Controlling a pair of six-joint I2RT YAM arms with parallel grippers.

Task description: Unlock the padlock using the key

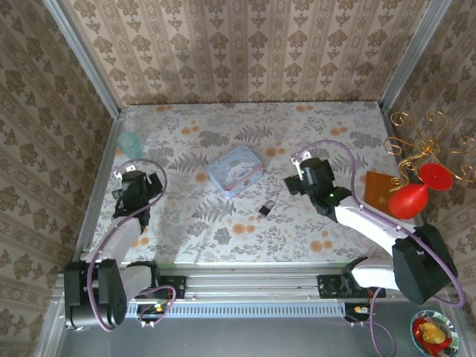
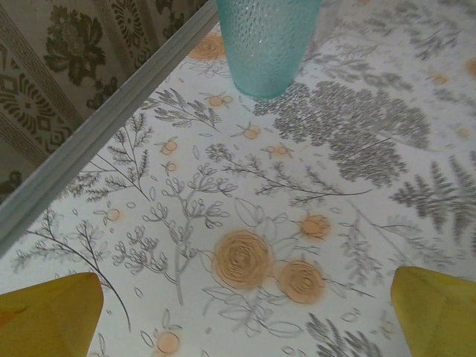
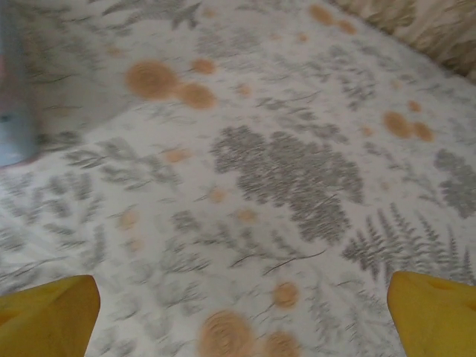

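The tiny padlock [image 1: 264,209], black-bodied with a bit of silver at its top, lies on the floral tablecloth near the middle, just below the pale translucent box [image 1: 234,169]. I cannot tell a key apart from it. My right gripper [image 1: 296,181] hovers to the right of the padlock, a short way off. In the right wrist view it [image 3: 238,320] is open, yellow fingertips [image 3: 46,316] wide apart over bare cloth, the picture blurred. My left gripper [image 1: 136,182] is at the far left, open [image 2: 242,320], its fingertips [image 2: 48,316] spread over the cloth below a teal cup [image 2: 268,44].
The teal cup [image 1: 129,143] stands at the back left by the wall rail. An orange card [image 1: 375,190], red balloon shapes [image 1: 407,199] and a gold wire stand [image 1: 424,141] crowd the right edge. The box's edge [image 3: 11,97] shows at the left of the right wrist view.
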